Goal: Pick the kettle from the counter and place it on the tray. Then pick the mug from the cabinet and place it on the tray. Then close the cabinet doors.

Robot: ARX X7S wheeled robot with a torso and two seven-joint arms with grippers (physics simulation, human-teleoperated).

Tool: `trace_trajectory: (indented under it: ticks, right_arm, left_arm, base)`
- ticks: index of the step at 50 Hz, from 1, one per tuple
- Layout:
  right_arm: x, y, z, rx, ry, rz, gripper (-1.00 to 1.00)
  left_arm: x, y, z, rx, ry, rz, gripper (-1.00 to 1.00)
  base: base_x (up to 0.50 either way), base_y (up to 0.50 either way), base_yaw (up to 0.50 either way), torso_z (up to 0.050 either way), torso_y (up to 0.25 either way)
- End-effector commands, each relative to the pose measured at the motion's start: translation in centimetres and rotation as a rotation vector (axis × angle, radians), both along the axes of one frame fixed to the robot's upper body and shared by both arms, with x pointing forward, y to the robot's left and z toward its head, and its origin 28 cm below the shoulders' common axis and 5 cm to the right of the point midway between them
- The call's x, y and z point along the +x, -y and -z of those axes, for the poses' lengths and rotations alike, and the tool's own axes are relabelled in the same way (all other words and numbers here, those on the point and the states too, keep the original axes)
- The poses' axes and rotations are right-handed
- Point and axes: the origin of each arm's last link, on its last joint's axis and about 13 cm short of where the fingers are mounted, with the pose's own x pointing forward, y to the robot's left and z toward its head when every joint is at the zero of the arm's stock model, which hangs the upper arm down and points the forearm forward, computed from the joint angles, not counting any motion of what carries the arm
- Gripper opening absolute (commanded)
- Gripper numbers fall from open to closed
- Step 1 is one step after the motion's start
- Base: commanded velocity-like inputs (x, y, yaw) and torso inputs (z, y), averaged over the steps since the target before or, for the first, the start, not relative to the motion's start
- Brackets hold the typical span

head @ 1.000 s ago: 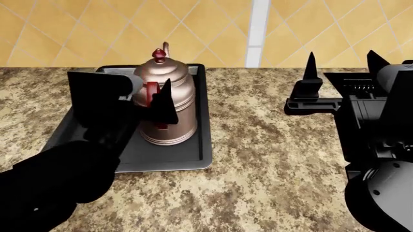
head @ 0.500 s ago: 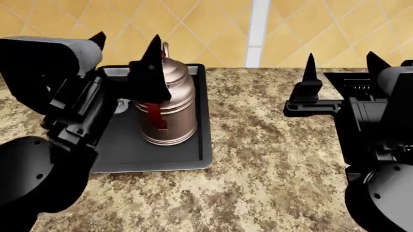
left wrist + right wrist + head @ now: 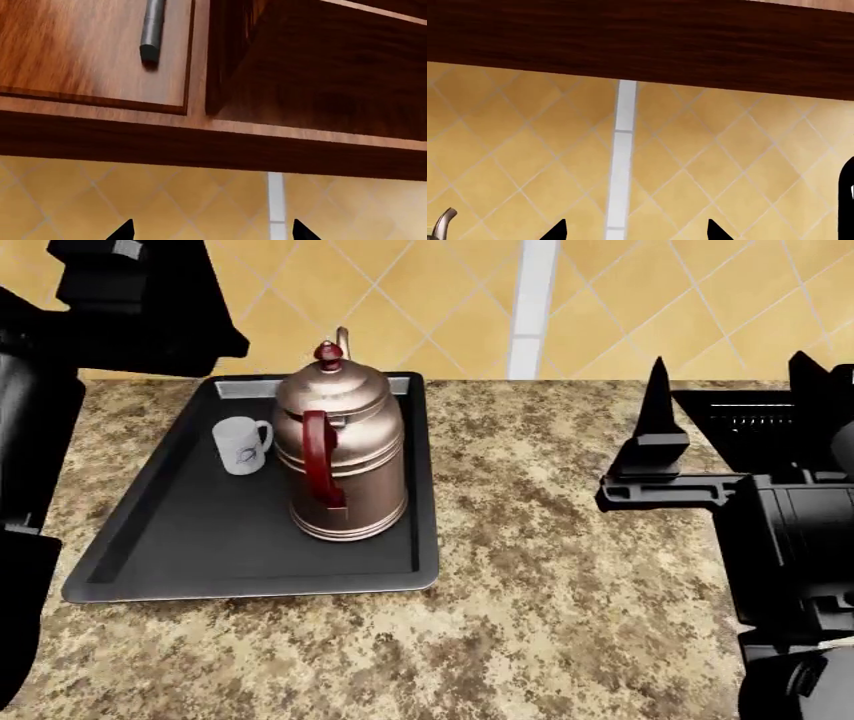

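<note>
Two things stand on the dark grey tray [image 3: 174,560] at the left of the head view: the copper kettle [image 3: 340,455], upright near the tray's right rim with its red handle facing the camera, and the small white mug [image 3: 242,445] just beside it on its left, also upright. The tray lies flat on the speckled tabletop [image 3: 534,580], its far end close to the yellow tiled wall [image 3: 400,300].

My left arm is a black bulk along the left edge and upper left of that view, raised above the tray. In the left wrist view my left pincer [image 3: 210,231] shows only two black fingertips [image 3: 125,230] set well apart, open and holding nothing, pointing at the tiled wall under a brown wooden cabinet [image 3: 300,100]. One cabinet door [image 3: 87,50] with a dark bar handle [image 3: 152,30] fills the upper left there, with a darker opening beside it.

My right pincer [image 3: 727,390] hangs over the tabletop at the right of the head view, prongs spread and empty, well apart from the tray.
</note>
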Motion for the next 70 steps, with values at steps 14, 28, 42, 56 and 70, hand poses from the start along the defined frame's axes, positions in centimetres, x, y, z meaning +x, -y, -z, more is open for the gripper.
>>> trace_trajectory:
  ticks: [14, 28, 42, 56, 70]
  right_arm:
    - [-3.4, -0.8, -2.9, -0.056, 0.131, -0.028, 1.00]
    - [-4.2, -0.7, -3.6, -0.060, 0.168, -0.023, 1.00]
    - [-4.4, -0.7, -3.4, -0.055, 0.171, -0.016, 1.00]
    - [-4.3, -0.6, -3.4, -0.050, 0.174, -0.013, 1.00]
    - [-4.2, -0.6, -3.4, -0.044, 0.175, -0.013, 1.00]
  left_arm:
    - [-2.8, -2.2, -1.4, 0.029, 0.128, -0.137, 1.00]
    - [-3.7, -3.0, -2.2, -0.014, 0.249, -0.216, 1.00]
    - [-4.5, -3.0, -2.9, -0.025, 0.357, -0.258, 1.00]
    - [-4.7, -3.2, -3.2, -0.048, 0.376, -0.269, 1.00]
    - [-4.5, -3.2, -3.1, -0.049, 0.367, -0.267, 1.00]
  base:
    - [0.00, 0.00, 0.00, 0.000, 0.000]
    - [0.00, 0.00, 0.00, 0.000, 0.000]
    - [0.00, 0.00, 0.00, 0.000, 0.000]
    - [0.00, 0.00, 0.00, 0.000, 0.000]
    - [0.00, 0.00, 0.00, 0.000, 0.000]
